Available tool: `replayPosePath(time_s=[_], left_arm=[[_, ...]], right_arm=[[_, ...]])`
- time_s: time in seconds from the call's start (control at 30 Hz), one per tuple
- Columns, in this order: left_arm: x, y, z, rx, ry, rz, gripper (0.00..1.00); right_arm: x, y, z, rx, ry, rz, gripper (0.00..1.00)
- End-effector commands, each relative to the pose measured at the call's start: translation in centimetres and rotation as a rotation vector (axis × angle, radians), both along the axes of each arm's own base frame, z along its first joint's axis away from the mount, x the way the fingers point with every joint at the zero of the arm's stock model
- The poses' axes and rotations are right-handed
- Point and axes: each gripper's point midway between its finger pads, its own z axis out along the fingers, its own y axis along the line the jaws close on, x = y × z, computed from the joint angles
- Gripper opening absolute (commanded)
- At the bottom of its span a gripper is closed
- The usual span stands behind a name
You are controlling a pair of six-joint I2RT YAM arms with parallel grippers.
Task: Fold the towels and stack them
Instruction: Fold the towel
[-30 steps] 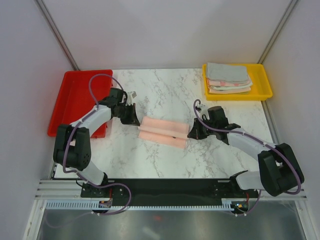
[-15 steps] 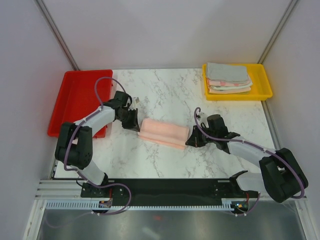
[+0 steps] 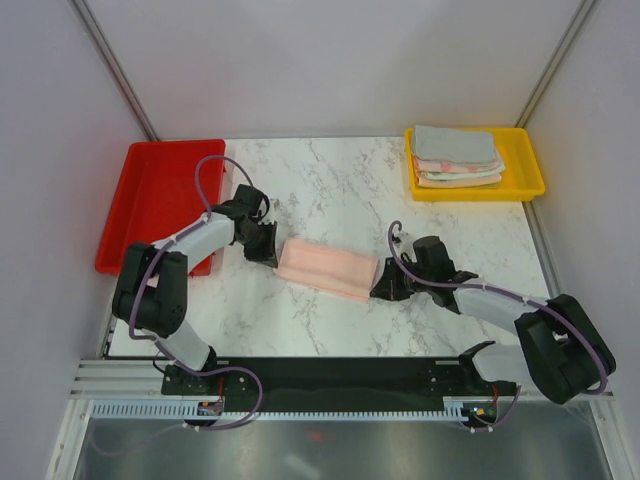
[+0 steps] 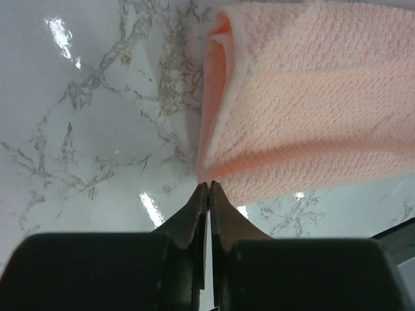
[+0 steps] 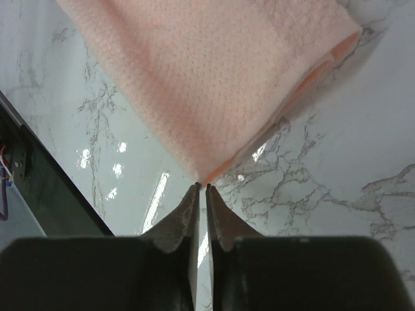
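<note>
A peach towel [image 3: 328, 266] lies folded into a long band on the marble table, between the two arms. My left gripper [image 3: 268, 250] sits low at its left end. In the left wrist view the jaws [image 4: 209, 184] are pressed together on the towel's [image 4: 305, 97] near corner. My right gripper [image 3: 380, 285] rests at the towel's right end. In the right wrist view its tips [image 5: 201, 186] stand a thin slit apart, and the corner of the towel [image 5: 207, 78] ends just beyond them. Folded towels [image 3: 458, 157] lie stacked in the yellow tray [image 3: 530, 172].
A red tray [image 3: 150, 200] stands at the left edge, close behind the left arm. The yellow tray is at the back right corner. Grey walls close in both sides and the back of the table.
Both grippers drew the towel's far edge towards the near side, so the two ridges became one folded band. The right jaws have parted a little.
</note>
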Motion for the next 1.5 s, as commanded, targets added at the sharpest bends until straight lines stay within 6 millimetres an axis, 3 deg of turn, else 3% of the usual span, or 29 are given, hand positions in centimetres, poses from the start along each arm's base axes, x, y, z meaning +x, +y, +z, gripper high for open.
replayPosePath(time_s=[0.0, 0.03, 0.13, 0.23, 0.3, 0.33, 0.4, 0.43, 0.5, 0.53, 0.63, 0.7, 0.83, 0.9, 1.03, 1.17, 1.23, 1.33, 1.43, 1.47], left_arm=[[-0.1, 0.8, -0.7, 0.048, 0.029, 0.048, 0.09], [-0.1, 0.6, -0.3, 0.037, 0.021, 0.045, 0.16], [0.4, 0.5, 1.8, 0.024, -0.027, 0.053, 0.33], [1.4, 0.7, 4.8, 0.026, -0.097, 0.077, 0.41], [2.5, 0.4, 7.2, 0.004, -0.147, 0.093, 0.43], [2.8, -0.1, 8.7, -0.030, -0.169, 0.115, 0.45], [2.8, -1.4, 9.8, -0.110, -0.168, 0.123, 0.45], [2.2, -3.2, 10.5, -0.214, -0.145, 0.094, 0.45], [2.1, -4.8, 9.5, -0.285, -0.135, 0.085, 0.44], [1.5, -5.1, 8.1, -0.299, -0.093, 0.097, 0.44], [2.2, -5.2, 4.6, -0.276, -0.058, 0.135, 0.43], [3.0, -5.5, 2.4, -0.268, -0.032, 0.141, 0.43], [5.4, -5.4, 0.7, -0.222, -0.037, 0.172, 0.41], [6.2, -5.5, 0.5, -0.209, -0.047, 0.180, 0.41], [7.5, -5.7, 1.0, -0.211, -0.068, 0.199, 0.41], [7.7, -6.1, 3.2, -0.239, -0.101, 0.174, 0.42], [8.1, -5.7, 4.9, -0.230, -0.152, 0.168, 0.43], [7.8, -4.6, 7.2, -0.186, -0.181, 0.196, 0.44], [5.0, -4.4, 6.8, -0.150, -0.110, 0.210, 0.43], [4.3, -4.3, 6.5, -0.131, -0.106, 0.211, 0.43]], right_arm=[[-0.4, 0.1, -0.4, 0.007, 0.020, 0.004, 0.20], [-0.5, 0.1, -0.3, 0.008, 0.024, 0.001, 0.32], [-0.6, 0.0, 1.5, 0.015, 0.018, -0.009, 0.43], [-0.3, -0.8, 3.2, -0.031, 0.010, -0.046, 0.43], [0.1, -0.7, 4.7, -0.025, 0.002, -0.061, 0.38], [0.1, -0.4, 5.1, -0.007, 0.005, -0.054, 0.36], [0.6, 0.8, 6.2, 0.054, 0.008, -0.037, 0.34], [0.8, 1.2, 6.5, 0.076, 0.011, -0.033, 0.34], [1.4, 2.5, 7.0, 0.151, 0.029, -0.032, 0.33], [1.7, 3.0, 7.1, 0.177, 0.029, -0.031, 0.33], [2.6, 3.7, 6.5, 0.245, 0.028, -0.055, 0.34], [2.6, 4.0, 4.6, 0.248, 0.046, -0.046, 0.34], [2.3, 3.1, 0.3, 0.159, 0.072, -0.056, 0.33], [2.6, 2.1, -1.5, 0.084, 0.070, -0.082, 0.33], [2.8, 2.1, -1.5, 0.085, 0.063, -0.089, 0.33], [2.7, 2.7, 0.9, 0.137, 0.052, -0.081, 0.35], [3.3, 3.2, 3.3, 0.174, 0.018, -0.076, 0.37], [4.8, 3.2, 5.2, 0.167, -0.020, -0.105, 0.37], [6.6, 3.3, 5.7, 0.144, -0.056, -0.125, 0.36], [7.0, 3.3, 4.6, 0.125, -0.033, -0.128, 0.35]])
